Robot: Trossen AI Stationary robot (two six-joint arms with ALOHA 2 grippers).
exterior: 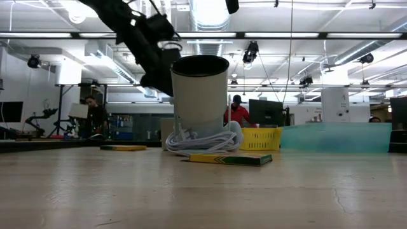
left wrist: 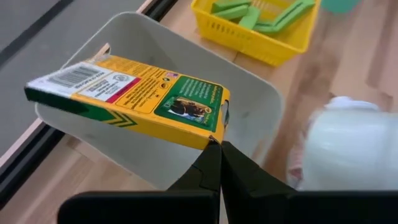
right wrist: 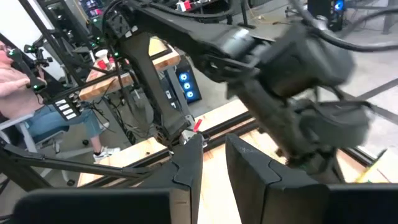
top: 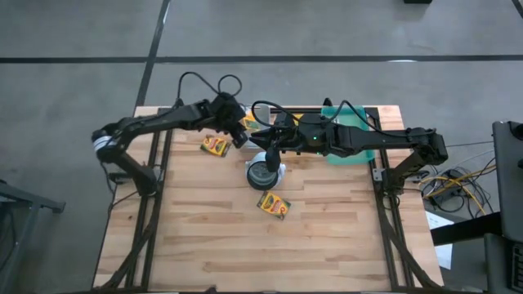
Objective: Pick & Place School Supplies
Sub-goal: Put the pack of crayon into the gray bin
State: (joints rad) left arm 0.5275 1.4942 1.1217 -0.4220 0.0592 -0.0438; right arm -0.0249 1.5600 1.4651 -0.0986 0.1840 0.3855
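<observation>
My left gripper (left wrist: 219,146) is shut on a yellow-and-green crayon box (left wrist: 137,93), which hangs over a white bin (left wrist: 255,102) near the table's far edge (top: 243,126). Two more crayon boxes lie flat on the table, one (top: 215,145) beside the left arm and one (top: 274,204) nearer the middle. Several light-green sticks (left wrist: 249,12) lie in a yellow basket (left wrist: 249,37). My right gripper (right wrist: 213,152) is mostly shut and holds nothing; it hovers above a white cup (top: 263,173). The blue-handled scissors are out of view. My left gripper pinches the crayon box between its two fingers at one corner of the box's green-printed end (left wrist: 213,134). The box reaches away from the fingertips, lifted clear and tilted, with its barcode end (left wrist: 68,78) farthest out, above the white bin.
The white cup (exterior: 200,95) has a dark rim and stands mid-table with a white cord (exterior: 203,141) coiled at its base. A teal lid or tray (top: 351,151) lies under the right arm. People are in the room beyond the far edge (exterior: 238,111). The near half of the table (top: 245,253) is bare wood.
</observation>
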